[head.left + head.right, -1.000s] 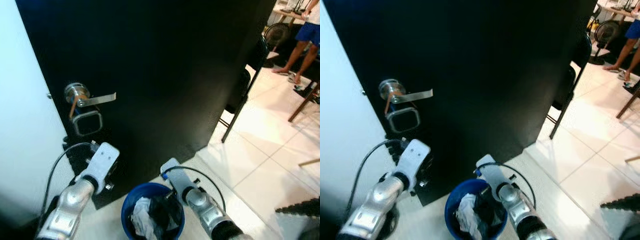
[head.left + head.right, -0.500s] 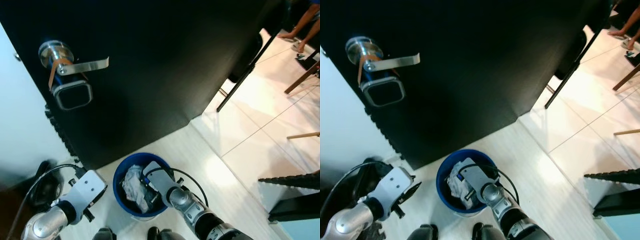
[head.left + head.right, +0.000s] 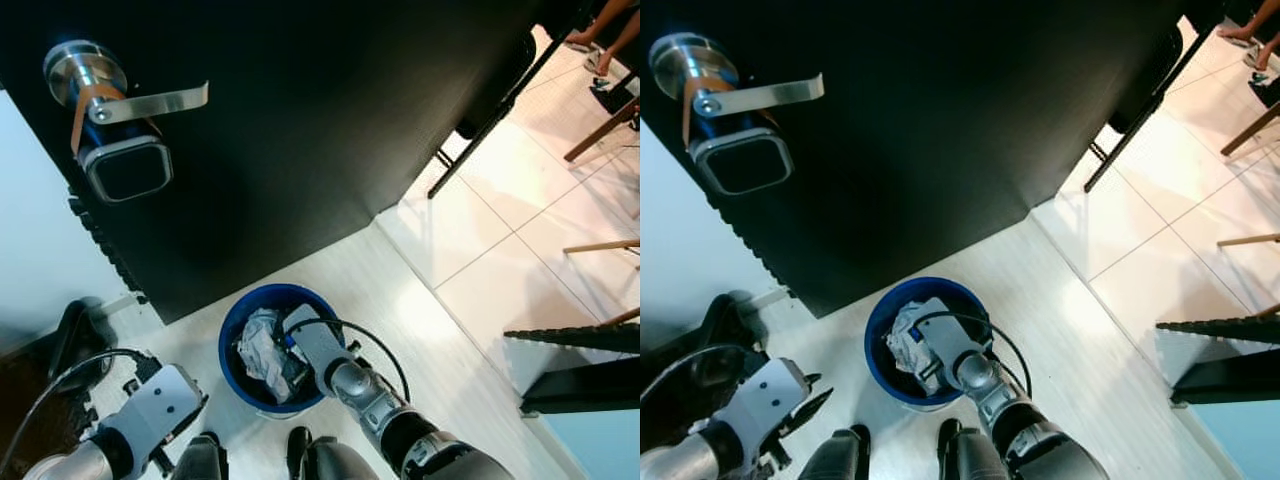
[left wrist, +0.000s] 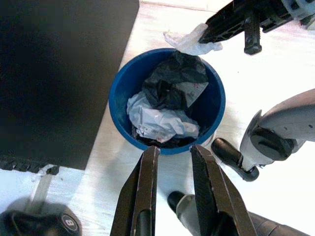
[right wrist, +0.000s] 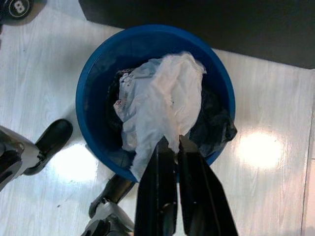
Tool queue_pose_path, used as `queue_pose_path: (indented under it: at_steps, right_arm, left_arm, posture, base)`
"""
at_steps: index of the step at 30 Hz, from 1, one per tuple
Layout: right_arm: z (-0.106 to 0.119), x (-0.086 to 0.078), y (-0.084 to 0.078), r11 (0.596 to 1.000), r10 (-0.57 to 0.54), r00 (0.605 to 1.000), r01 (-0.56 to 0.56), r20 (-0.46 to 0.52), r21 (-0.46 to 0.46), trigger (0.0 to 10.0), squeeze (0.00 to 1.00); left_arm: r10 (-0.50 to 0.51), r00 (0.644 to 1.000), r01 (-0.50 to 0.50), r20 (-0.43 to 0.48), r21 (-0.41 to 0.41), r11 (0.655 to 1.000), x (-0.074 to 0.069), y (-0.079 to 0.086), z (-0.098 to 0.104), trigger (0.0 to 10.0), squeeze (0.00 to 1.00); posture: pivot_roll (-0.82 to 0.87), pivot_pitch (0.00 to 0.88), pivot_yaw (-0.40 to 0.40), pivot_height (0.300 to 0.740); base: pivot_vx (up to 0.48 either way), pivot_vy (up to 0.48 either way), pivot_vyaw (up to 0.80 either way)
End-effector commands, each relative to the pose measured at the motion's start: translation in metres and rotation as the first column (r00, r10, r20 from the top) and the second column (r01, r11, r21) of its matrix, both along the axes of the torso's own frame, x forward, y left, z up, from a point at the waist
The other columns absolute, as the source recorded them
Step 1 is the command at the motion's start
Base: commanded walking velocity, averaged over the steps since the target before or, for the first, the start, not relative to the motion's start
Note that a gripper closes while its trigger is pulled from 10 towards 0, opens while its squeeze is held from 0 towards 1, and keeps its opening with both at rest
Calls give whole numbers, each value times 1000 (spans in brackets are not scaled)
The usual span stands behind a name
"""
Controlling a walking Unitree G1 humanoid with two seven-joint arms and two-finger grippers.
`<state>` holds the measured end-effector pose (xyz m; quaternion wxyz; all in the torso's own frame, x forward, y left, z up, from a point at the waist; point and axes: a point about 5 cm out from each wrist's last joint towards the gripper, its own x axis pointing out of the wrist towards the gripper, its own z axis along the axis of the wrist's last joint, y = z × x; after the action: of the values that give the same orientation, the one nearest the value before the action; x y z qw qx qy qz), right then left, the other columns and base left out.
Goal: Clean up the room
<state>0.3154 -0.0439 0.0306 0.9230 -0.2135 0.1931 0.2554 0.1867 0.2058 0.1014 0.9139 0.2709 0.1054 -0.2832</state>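
Observation:
A round blue bin (image 3: 226, 333) stands on the pale floor just before the black door, holding crumpled white paper and black plastic. My right gripper (image 5: 171, 140) hangs over the bin's right side, shut on a crumpled white tissue (image 5: 167, 98) that droops toward the trash. In the left wrist view the tissue (image 4: 193, 43) dangles from the right gripper's fingers above the far rim of the bin (image 4: 114, 105). My left gripper (image 4: 173, 150) is low on the bin's left side, open, with nothing between its fingers.
The black door carries a silver lever handle (image 3: 150, 100) and a keypad lock (image 3: 128, 170). A black weight marked 8 (image 4: 64, 223) lies left of the bin. My feet (image 3: 298, 458) stand close in front of it. A folding chair (image 3: 485, 110) and a person's legs (image 3: 605, 18) are to the right.
The camera has tilted down, so the bin sits higher in the picture. My left arm has dropped from beside the door to near the floor. My right gripper stays over the bin.

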Motion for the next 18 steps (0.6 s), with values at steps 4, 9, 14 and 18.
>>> queue_pose_path:
  at_steps: [4,9,14,18]
  right_arm:
    - [-7,-4,-5,999,-41,999,42,-22,13,10000,1000]
    - [-5,-3,-4,999,-34,999,34,4,-3,10000,0]
    - [-2,0,-6,998,-65,997,64,30,11,10000,0]
    - [3,7,-20,987,-140,990,138,19,83,10000,0]
  left_arm:
    - [-25,999,26,-48,5,1000,-8,-3,-4,10000,0]
    - [-29,998,29,-47,8,1000,-6,-3,-3,10000,0]
    - [-8,1000,9,-25,33,999,2,-1,-3,10000,0]
    - [177,984,-175,29,-65,982,31,-3,1,10000,0]
  posture:
    - [214,410,-195,740]
    - [217,405,-189,740]
    - [213,375,-186,740]
    - [198,279,-167,740]
  base:
    - [0,0,0]
    - [0,0,0]
    - [0,0,0]
    - [0,0,0]
